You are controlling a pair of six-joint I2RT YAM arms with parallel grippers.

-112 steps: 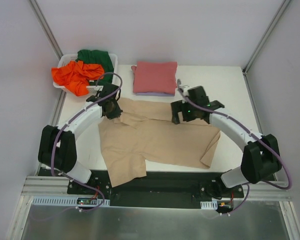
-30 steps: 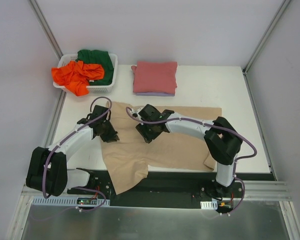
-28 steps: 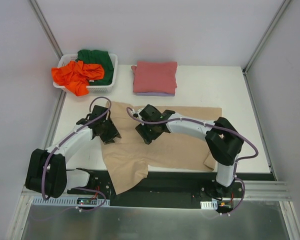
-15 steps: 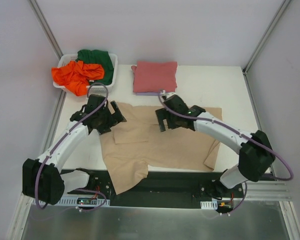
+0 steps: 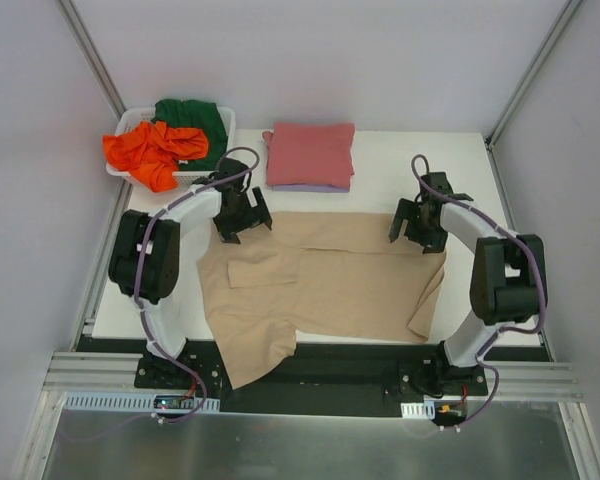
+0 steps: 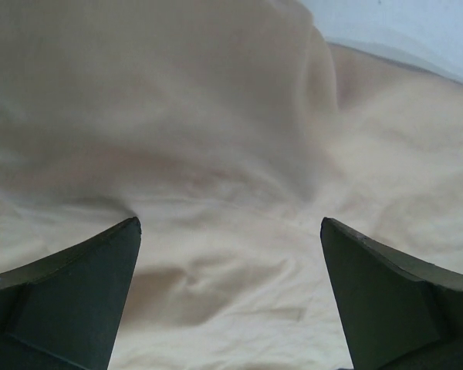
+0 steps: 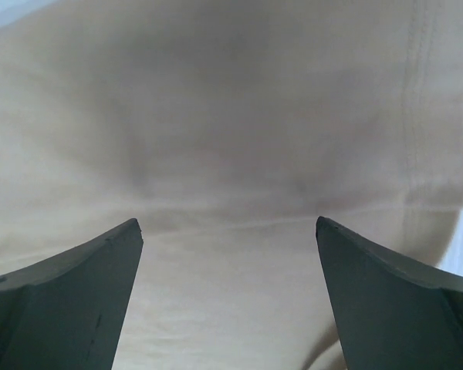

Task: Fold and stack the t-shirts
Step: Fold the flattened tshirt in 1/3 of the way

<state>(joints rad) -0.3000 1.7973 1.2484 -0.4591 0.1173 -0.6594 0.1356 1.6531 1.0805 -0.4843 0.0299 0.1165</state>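
Jaws released, spread wide on both arms; since half-second ago left jaws and right jaws swung apart to far corners of tan shirt [image 5: 330, 285], either side of pinkish-red shirt [image 5: 310, 152]; probably lining up corner grasp for next fold; wrist views show cloth ungripped; only top view shows tan shirt spread on counter [image 5: 400, 160], just in front of pinkish-red shirt.
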